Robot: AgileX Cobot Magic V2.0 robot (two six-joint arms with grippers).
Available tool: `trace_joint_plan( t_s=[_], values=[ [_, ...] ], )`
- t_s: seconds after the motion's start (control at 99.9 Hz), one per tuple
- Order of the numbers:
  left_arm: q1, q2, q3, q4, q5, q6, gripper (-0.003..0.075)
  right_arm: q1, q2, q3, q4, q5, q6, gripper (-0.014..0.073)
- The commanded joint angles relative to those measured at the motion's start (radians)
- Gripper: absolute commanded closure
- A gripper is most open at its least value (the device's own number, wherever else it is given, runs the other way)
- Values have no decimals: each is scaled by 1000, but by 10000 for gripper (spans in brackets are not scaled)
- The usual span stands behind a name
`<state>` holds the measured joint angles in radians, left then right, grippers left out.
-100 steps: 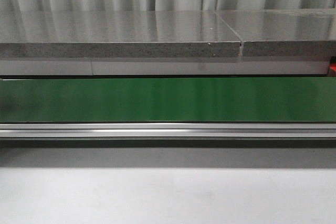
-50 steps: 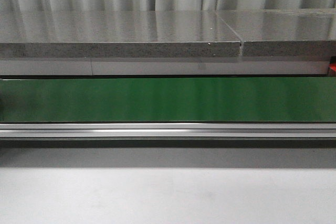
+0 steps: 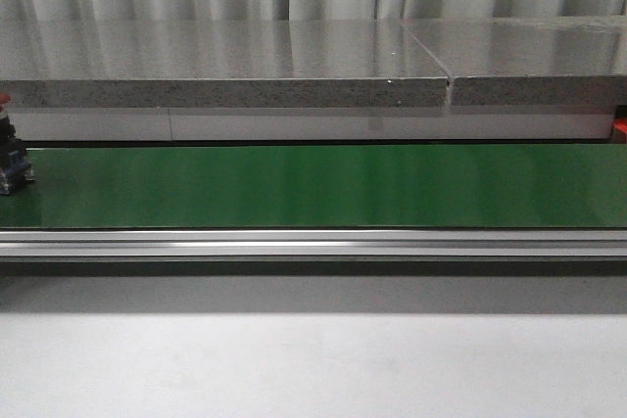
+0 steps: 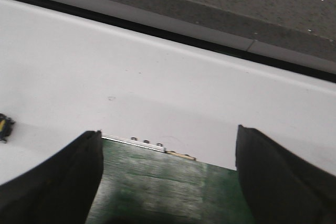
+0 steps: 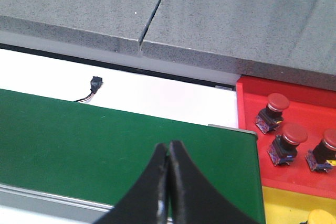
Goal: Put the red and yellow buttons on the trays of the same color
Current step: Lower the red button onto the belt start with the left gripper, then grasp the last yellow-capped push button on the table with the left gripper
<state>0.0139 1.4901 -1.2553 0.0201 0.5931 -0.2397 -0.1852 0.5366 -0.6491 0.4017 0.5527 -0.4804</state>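
Observation:
A button with a red cap and dark body (image 3: 11,159) stands on the green belt (image 3: 323,186) at the front view's far left edge. In the right wrist view a red tray (image 5: 247,103) holds three red buttons (image 5: 287,142), and a yellow tray (image 5: 283,203) beside it holds a yellow button (image 5: 320,217). My right gripper (image 5: 169,146) is shut on nothing, above the belt's end near the trays. My left gripper (image 4: 168,132) is open and empty over the belt's other end. A small yellow-and-black object (image 4: 4,127) lies on the white surface beside it.
Behind the belt runs a white ledge and a grey stone slab (image 3: 225,66). A small black connector with a wire (image 5: 95,83) lies on the white ledge. An aluminium rail (image 3: 313,242) borders the belt's near side, with white table in front.
The red-capped button has come into the front view at the belt's left edge; half a second ago that spot showed only belt.

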Motion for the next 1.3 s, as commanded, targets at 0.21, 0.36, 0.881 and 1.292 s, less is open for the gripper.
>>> trace_joint_plan(
  t_s=[0.21, 0.36, 0.881, 1.292],
  values=[
    [220, -7, -37, -28, -32, 2, 204, 0, 1, -26, 9, -64, -8, 662],
    [288, 71, -37, -41, -25, 4, 204, 0, 1, -26, 9, -64, -8, 662],
    [384, 397, -224, -44, 2, 49, 206, 0, 1, -26, 9, -64, -8, 662],
    [384, 558, -400, -40, 40, 64, 206, 0, 1, -26, 9, -64, -8, 662]
  ],
)
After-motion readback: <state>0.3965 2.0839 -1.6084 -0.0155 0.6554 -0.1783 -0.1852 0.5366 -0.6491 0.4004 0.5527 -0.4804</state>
